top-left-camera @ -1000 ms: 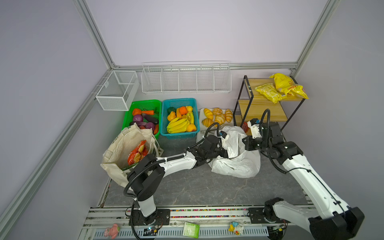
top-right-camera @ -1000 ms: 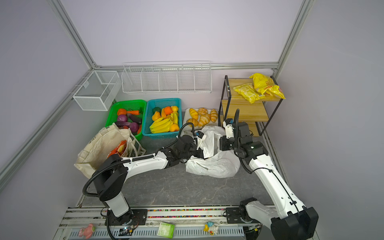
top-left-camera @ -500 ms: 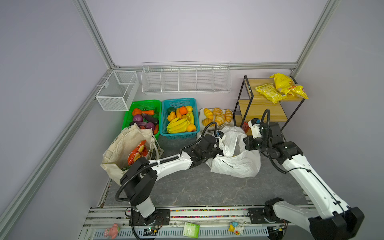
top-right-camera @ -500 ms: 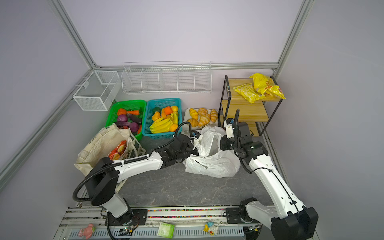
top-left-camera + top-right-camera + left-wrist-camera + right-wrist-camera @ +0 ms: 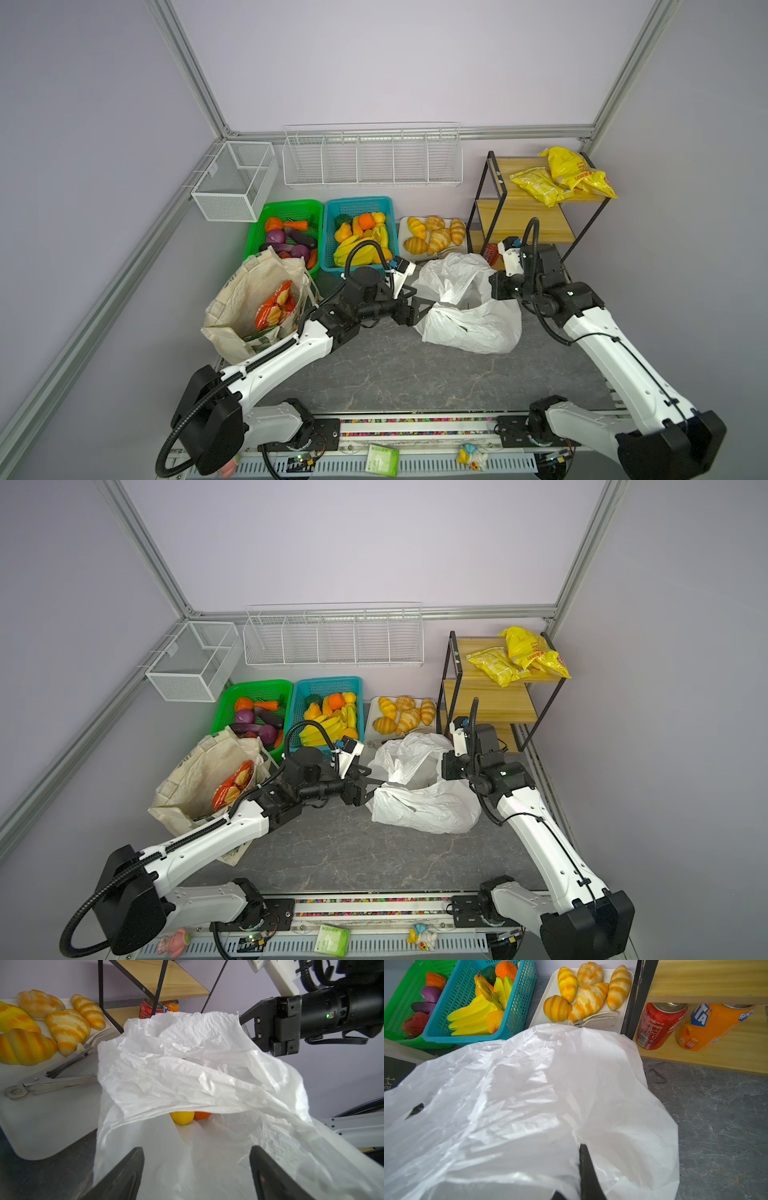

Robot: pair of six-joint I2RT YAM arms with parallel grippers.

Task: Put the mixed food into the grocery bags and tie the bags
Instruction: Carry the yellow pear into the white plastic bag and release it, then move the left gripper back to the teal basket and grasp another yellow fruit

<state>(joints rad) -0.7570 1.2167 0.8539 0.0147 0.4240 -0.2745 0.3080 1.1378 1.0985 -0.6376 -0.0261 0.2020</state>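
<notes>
1. Grey marbled bench (image 5: 395, 374) lies nearest.
2. Left gripper (image 5: 196, 1148) jaws gape wide at the mid-bench plastic bag (image 5: 469, 328), gripping nothing.
3. Inside, a yellow fruit (image 5: 182, 1118) and an orange fruit (image 5: 202, 1115) peek out, half-hidden under a fold.
4. Right gripper (image 5: 492, 286) jaws pinch the bag's far rim, tips buried in plastic.
5. Lilac walls (image 5: 395, 62) close the back.

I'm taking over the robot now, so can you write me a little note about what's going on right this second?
Left gripper: jaws open, at the near edge of the plastic bag, holding nothing.
Right gripper: jaws shut on the bag's far edge, holding it up.
Things: the yellow fruit and orange fruit lie inside the plastic bag. The red snack packet sits in the canvas tote.
Done: that food is bagged.
Left: neither bag is tied, and both mouths are open.
</notes>
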